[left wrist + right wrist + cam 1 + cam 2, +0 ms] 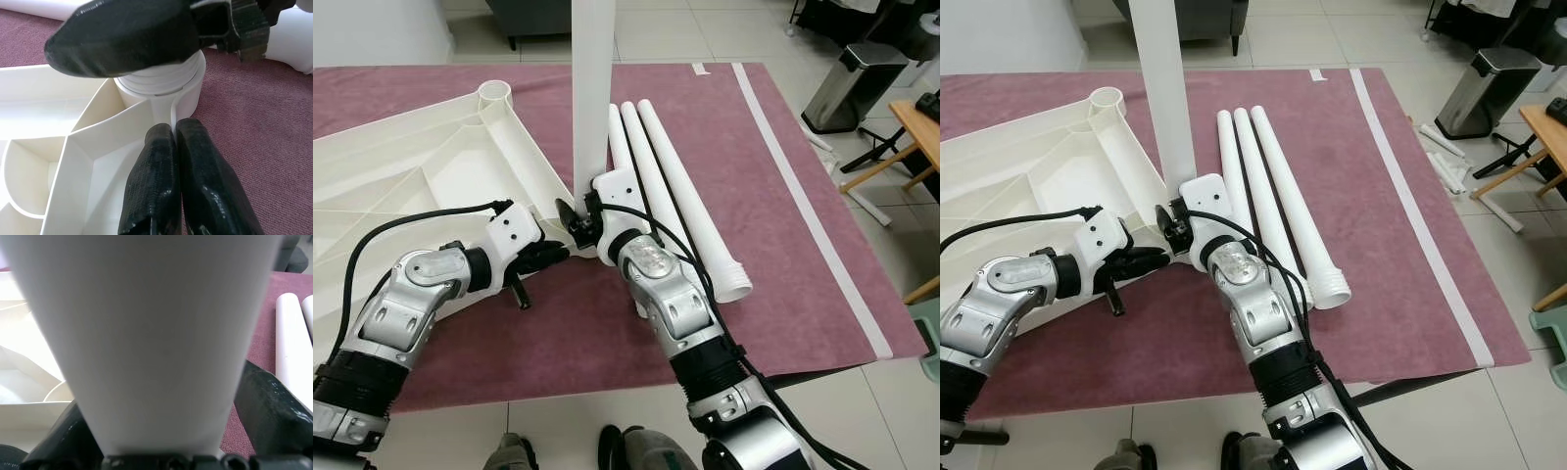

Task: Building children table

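Observation:
A white tabletop (pixel 431 166) lies upside down on a maroon rug (pixel 754 147). One white leg (pixel 592 88) stands upright in the corner socket (pixel 171 83) nearest me. My right gripper (pixel 574 221) is shut on that leg's lower end, and the leg (pixel 146 333) sits between its black fingers (pixel 274 406). My left gripper (pixel 548 257) is shut on the tabletop's outer rim just beside the socket. Three more white legs (pixel 675 186) lie side by side on the rug to the right.
A steel pedal bin (pixel 857 88) and a wooden stand (pixel 920 137) are on the tiled floor to the right of the rug. A white tape line (pixel 803 206) runs along the rug's right side. Another socket (pixel 494 93) is at the tabletop's far corner.

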Tool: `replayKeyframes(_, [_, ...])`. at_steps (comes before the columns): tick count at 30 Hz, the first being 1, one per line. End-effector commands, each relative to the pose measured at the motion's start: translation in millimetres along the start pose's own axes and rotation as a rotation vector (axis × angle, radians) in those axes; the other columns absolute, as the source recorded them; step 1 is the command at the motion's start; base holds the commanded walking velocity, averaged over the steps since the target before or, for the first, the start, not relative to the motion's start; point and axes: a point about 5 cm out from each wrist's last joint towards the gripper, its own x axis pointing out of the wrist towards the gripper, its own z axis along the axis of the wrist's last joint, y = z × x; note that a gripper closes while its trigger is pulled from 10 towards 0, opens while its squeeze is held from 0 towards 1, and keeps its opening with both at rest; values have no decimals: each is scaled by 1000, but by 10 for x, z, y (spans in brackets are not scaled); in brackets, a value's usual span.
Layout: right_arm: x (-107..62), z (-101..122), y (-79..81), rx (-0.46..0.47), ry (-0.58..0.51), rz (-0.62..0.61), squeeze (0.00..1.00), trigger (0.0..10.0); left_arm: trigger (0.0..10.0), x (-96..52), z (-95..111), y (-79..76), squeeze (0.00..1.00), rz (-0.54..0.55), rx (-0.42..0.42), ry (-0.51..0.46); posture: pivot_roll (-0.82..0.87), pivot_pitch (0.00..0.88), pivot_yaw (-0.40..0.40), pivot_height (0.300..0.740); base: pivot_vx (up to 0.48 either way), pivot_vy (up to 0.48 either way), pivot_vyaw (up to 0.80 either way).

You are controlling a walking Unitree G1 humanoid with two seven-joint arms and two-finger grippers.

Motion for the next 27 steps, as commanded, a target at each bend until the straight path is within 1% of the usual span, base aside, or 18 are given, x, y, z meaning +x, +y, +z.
replayKeyframes(1, [27, -95, 24, 18, 61, 47, 0, 10000, 0, 141, -73, -341, 0, -234, -35, -18, 99, 195, -26, 740, 0, 0, 0])
replayKeyframes(2, [39, -5, 0, -13, 22, 146, 0, 10000, 0, 142, -73, -340, 0, -235, -34, -18, 99, 195, -25, 740, 0, 0, 0])
replayKeyframes(4, [39, -5, 0, -13, 22, 146, 0, 10000, 0, 142, -73, -340, 0, -235, -34, -18, 99, 195, -25, 740, 0, 0, 0])
replayKeyframes(6, [43, 154, -125, -106, -39, 344, 0, 10000, 0, 144, -70, -338, 0, -236, -34, -19, 104, 193, -25, 740, 0, 0, 0])
replayKeyframes(7, [43, 154, -125, -106, -39, 344, 0, 10000, 0, 144, -70, -338, 0, -236, -34, -19, 104, 193, -25, 740, 0, 0, 0])
replayKeyframes(8, [31, 189, -185, -143, -45, 430, 0, 10000, 0, 142, -69, -338, 0, -237, -33, -19, 104, 192, -25, 740, 0, 0, 0])
replayKeyframes(10, [31, 189, -185, -143, -45, 430, 0, 10000, 0, 142, -69, -338, 0, -237, -33, -19, 104, 192, -25, 740, 0, 0, 0])
replayKeyframes(12, [-8, 209, -287, -196, -40, 593, 0, 10000, 0, 134, -67, -339, 0, -238, -32, -18, 108, 191, -24, 740, 0, 0, 0])
replayKeyframes(13, [-14, 208, -328, -198, -25, 655, 0, 10000, 0, 127, -68, -343, 0, -240, -31, -17, 110, 189, -24, 740, 0, 0, 0])
replayKeyframes(14, [-14, 208, -328, -198, -25, 655, 0, 10000, 0, 127, -68, -343, 0, -240, -31, -17, 110, 189, -24, 740, 0, 0, 0])
replayKeyframes(16, [-3, 217, -377, -201, -11, 716, 0, 10000, 0, 115, -71, -350, 0, -244, -30, -14, 113, 188, -24, 740, 0, 0, 0])
replayKeyframes(19, [6, 225, -390, -203, -8, 729, 0, 10000, 0, 110, -74, -353, 0, -245, -30, -13, 113, 188, -24, 740, 0, 0, 0])
replayKeyframes(20, [21, 236, -401, -208, -8, 746, 0, 8863, 0, 107, -74, -354, 0, -245, -30, -12, 116, 186, -25, 740, 0, 0, 0])
replayKeyframes(21, [35, 245, -406, -202, -7, 764, 0, 0, 0, 105, -75, -355, 0, -245, -30, -11, 118, 183, -27, 740, 0, 0, 0])
replayKeyframes(24, [44, 242, -403, -177, -6, 795, 0, 0, 0, 104, -73, -357, 0, -243, -29, -11, 120, 180, -27, 740, 0, 0, 0])
replayKeyframes(27, [53, 224, -402, -169, -3, 791, 0, 0, 0, 104, -73, -358, 0, -242, -29, -10, 119, 177, -28, 740, 0, 0, 0])
